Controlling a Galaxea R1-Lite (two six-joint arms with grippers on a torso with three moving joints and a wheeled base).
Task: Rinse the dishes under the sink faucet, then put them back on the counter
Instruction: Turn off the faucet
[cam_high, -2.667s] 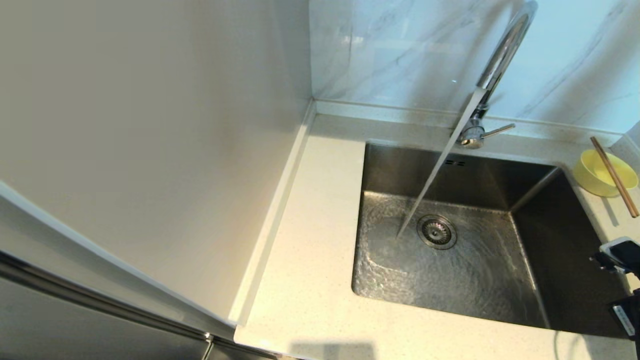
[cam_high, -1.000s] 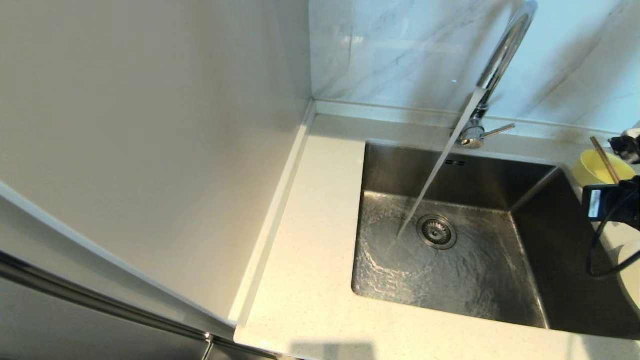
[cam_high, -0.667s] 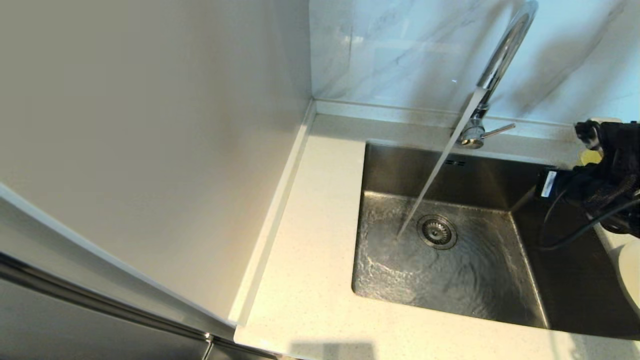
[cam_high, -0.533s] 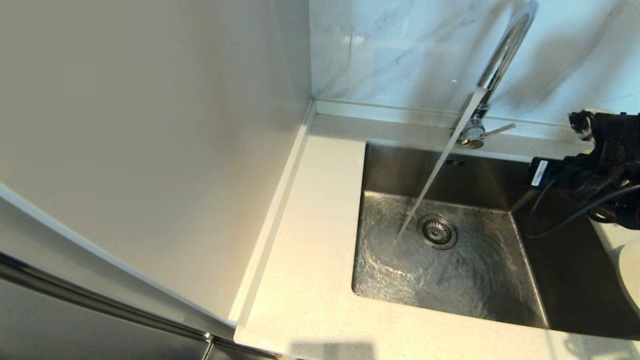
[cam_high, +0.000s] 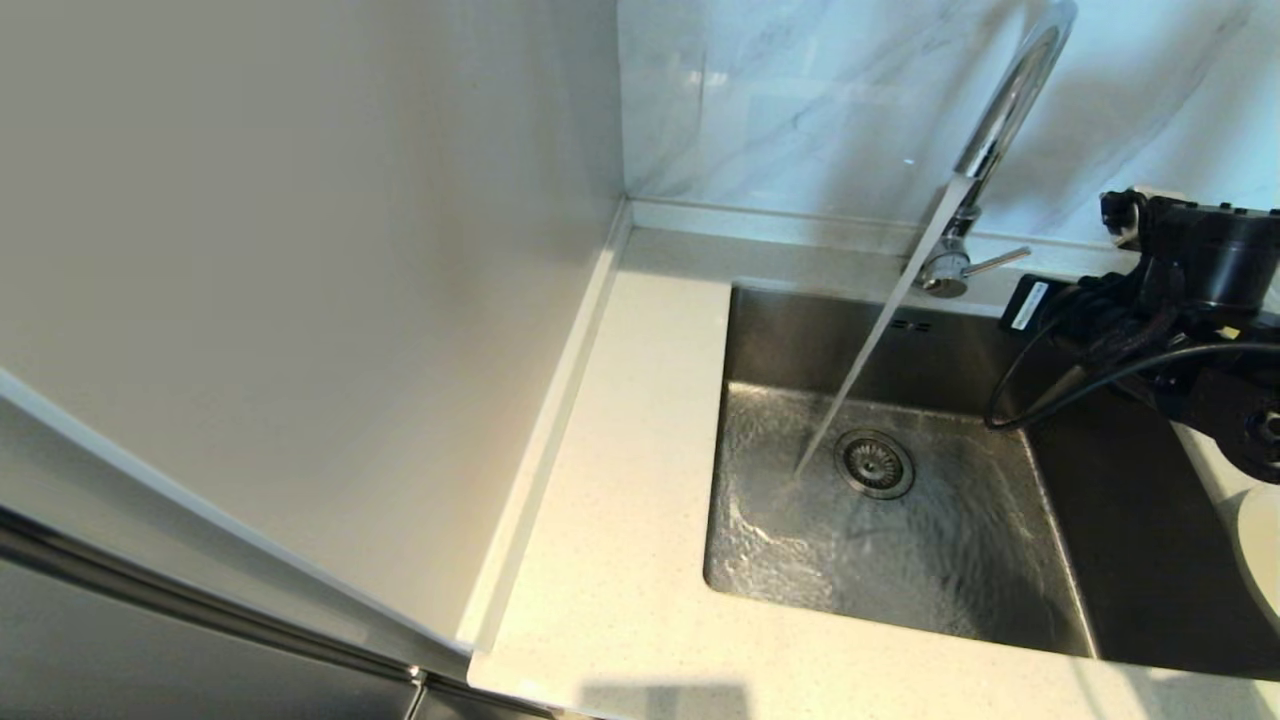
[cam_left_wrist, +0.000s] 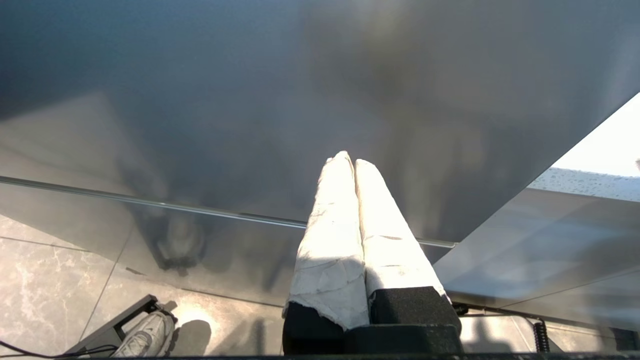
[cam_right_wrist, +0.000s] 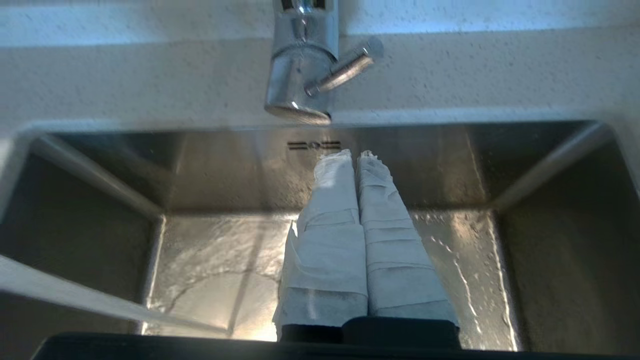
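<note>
1. In your head view, the sink faucet (cam_high: 985, 150) is running: a slanted stream of water (cam_high: 870, 350) falls from its spout into the sink (cam_high: 880, 530), landing just beside the round drain strainer (cam_high: 874, 463), and the basin floor is rippled with water. The thin side lever (cam_high: 995, 262) sticks out from the tap base toward the right arm. The right arm (cam_high: 1180, 320), black with a looping cable, reaches in from the right edge over the far right corner of the sink; from here you cannot see its fingers. At the right edge, on the counter (cam_high: 620, 480), only a pale curved sliver of the white plate (cam_high: 1262, 545) shows. The bowl and chopsticks are out of sight here, with the arm covering that corner.

2. Your left wrist view gives what the head view lacks: the left gripper (cam_left_wrist: 354, 162), its 2 white-wrapped fingers pressed together with nothing between them. It hangs beside a grey cabinet front (cam_left_wrist: 250, 125), high above the tiled floor (cam_left_wrist: 45, 280), well apart from the sink.

3. Your right wrist view settles the right gripper (cam_right_wrist: 356, 156): its 2 wrapped fingers are closed against each other, holding nothing, poised above the wet basin. Their tips point toward the 2 overflow slots (cam_right_wrist: 313, 145) on the back wall, just below the faucet base and lever. No dish appears in this view.
</note>
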